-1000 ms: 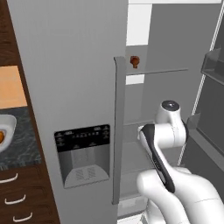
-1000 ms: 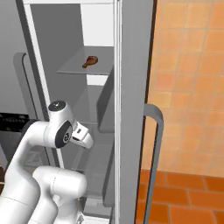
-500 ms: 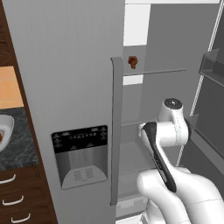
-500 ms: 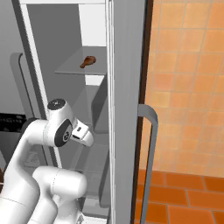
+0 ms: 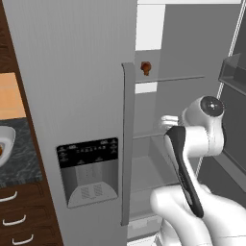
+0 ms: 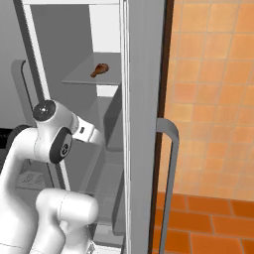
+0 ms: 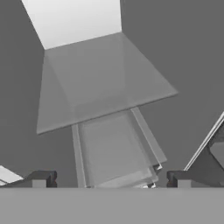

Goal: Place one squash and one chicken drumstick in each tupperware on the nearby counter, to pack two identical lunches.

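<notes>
Both base views slid only slightly sideways and then held still, so our base has stopped driving: in the left base view the fridge door [image 5: 72, 96] with its dispenser panel [image 5: 87, 170] stays where it was, and the desk [image 5: 14, 163] with its tupperware [image 5: 6, 144] is still at the left edge. Our arm's pose has changed, the gripper raised and the wrist turned.

We judge this as lining up on the open fridge to fetch a chicken drumstick [image 6: 100, 69]. It lies alone on the upper glass shelf [image 6: 87, 77], around that shelf's middle, well above our gripper [image 7: 111, 181]. In the hand view the two dark tips stand far apart with nothing between them, so the jaws are spread and empty, looking along a lower glass shelf [image 7: 105, 83] and the drawer beneath it.

Something orange-brown sits in the tupperware at the desk's front edge; we cannot tell what it is. We can point to no squash.

To the right of the fridge run an orange tiled wall [image 6: 213, 89] and floor.
</notes>
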{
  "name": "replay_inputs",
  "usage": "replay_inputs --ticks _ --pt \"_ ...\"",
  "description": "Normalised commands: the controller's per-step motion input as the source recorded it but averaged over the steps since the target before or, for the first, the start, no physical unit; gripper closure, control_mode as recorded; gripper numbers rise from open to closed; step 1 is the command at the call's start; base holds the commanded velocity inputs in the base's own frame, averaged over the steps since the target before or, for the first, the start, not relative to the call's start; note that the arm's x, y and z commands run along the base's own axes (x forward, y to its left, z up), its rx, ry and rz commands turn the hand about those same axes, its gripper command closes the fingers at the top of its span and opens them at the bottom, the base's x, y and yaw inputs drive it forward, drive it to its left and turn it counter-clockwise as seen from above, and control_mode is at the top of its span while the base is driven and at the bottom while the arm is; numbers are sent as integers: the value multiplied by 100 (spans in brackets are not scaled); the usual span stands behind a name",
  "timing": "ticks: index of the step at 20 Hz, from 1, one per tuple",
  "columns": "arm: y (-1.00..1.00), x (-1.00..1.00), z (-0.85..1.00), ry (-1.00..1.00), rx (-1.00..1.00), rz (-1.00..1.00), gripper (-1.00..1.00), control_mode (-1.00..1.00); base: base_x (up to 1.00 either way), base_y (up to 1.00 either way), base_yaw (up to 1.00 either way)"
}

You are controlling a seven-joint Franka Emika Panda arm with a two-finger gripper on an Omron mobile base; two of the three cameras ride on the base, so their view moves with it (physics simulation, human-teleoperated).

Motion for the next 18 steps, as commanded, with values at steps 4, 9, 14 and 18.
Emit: replay_inputs --ticks 4,9,14,18 --pt "1 -11 100 -19 -7 1 -100 -100 0 0 0" --pt "0 -40 100 -11 -2 10 -100 -100 0 0 0" --pt "0 11 100 -13 -1 24 -100 -100 0 0 0" --pt "0 87 64 6 0 6 -100 -100 0 0 0"
